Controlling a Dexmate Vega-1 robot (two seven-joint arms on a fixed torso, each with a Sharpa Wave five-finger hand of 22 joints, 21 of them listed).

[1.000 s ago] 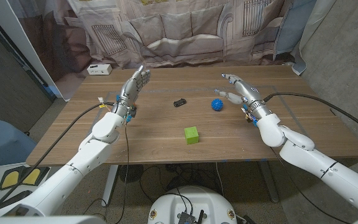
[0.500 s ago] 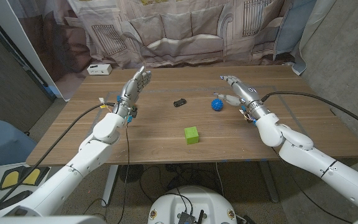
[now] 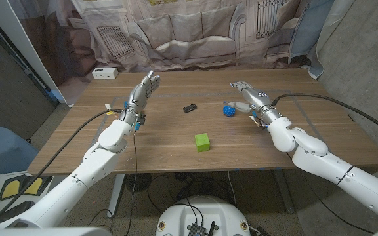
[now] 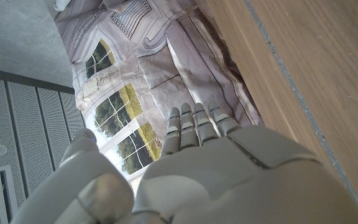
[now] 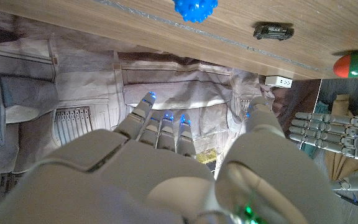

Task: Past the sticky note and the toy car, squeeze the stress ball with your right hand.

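your right hand point(image 3: 247, 96) hovers just beside the blue spiky stress ball point(image 3: 229, 111), fingers spread apart and holding nothing. the ball sits on the wooden table point(image 3: 176, 144), with the small black toy car point(image 3: 189, 107) near it toward your left arm and the green sticky-note block point(image 3: 202, 142) nearer to you than the ball. your left hand point(image 3: 142, 92) is raised beyond the car, fingers straight and apart. behind the table hangs a printed sofa backdrop point(image 3: 189, 33); a white box point(image 3: 104, 73) sits at the table's far corner.

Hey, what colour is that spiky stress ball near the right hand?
Blue. The stress ball shows best in the head view.
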